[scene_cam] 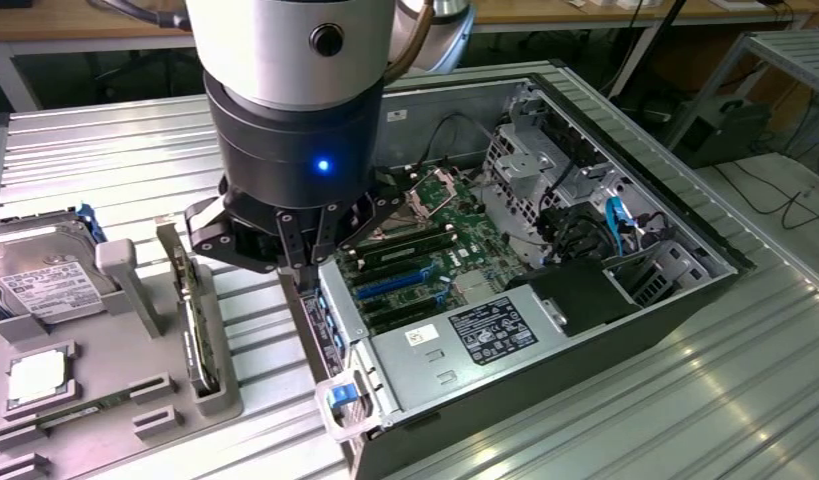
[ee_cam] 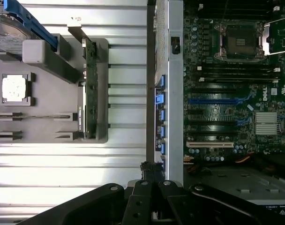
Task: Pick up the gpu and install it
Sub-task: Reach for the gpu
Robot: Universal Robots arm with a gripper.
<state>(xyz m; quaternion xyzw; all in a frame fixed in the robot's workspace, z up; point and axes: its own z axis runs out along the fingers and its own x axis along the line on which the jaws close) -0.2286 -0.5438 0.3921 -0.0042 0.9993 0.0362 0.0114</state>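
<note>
Gpu [ee_cam: 91, 89], one thin dark flat card, stands on edge in one grey holder tray [ee_cam: 44, 126]. One black end effector [scene_cam: 302, 285], pinched closed, holds nothing above one open black computer case [scene_cam: 583, 370].

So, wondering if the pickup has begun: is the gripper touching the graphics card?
Apart. The wrist view shows bare table between the gripper and the graphics card standing in its tray.

The exterior view looks down at a slant from high up, with the arm's black tool [scene_cam: 292, 265] large in its foreground, over the ribbed silver metal worktop [scene_cam: 116, 150]. The wrist view sits just above the tool [ee_cam: 154, 192] and faces straight down, much nearer. Both take in the green motherboard [scene_cam: 443, 250] inside the open black computer case [scene_cam: 676, 300], the grey plastic parts tray [ee_cam: 53, 103] and the worktop strip between them.
</note>
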